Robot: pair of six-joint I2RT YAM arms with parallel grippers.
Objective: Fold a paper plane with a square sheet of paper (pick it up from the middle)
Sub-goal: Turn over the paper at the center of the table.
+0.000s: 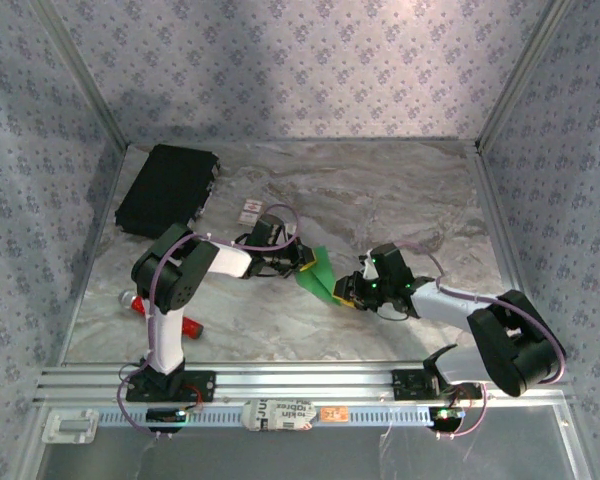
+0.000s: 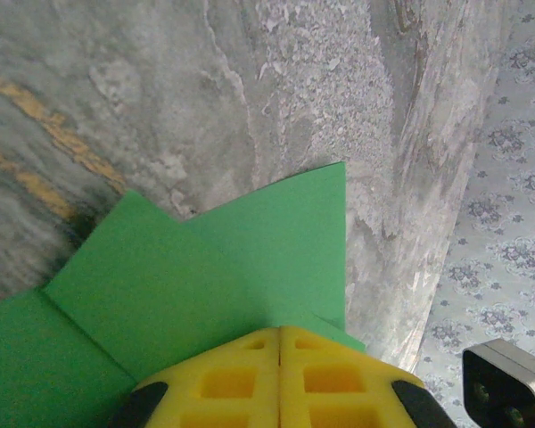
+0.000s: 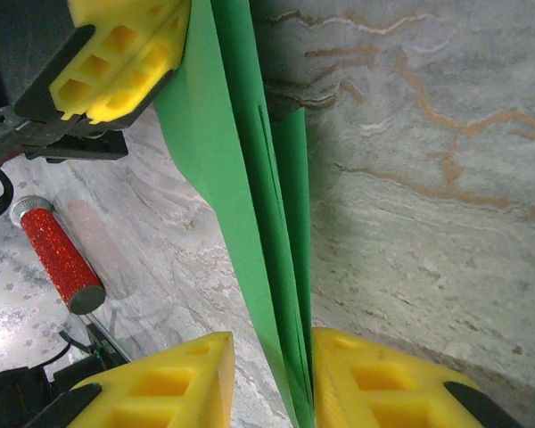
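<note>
left fingers (image 2: 227, 385) clamp paper (image 2: 205, 267), right fingers (image 3: 165, 385) straddle

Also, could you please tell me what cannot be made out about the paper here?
- Top view: folds in the green paper are too small to read.
- Left wrist view: the left gripper hides its near edge; the frame crops its left side.
- Right wrist view: whether the right gripper touches it is unclear; the bottom edge crops it.

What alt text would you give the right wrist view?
A folded green paper stands edge-on between the right gripper's part-open yellow jaws, with the left gripper clamped on its far end. A red glittery bar lies on the marble table.
</note>
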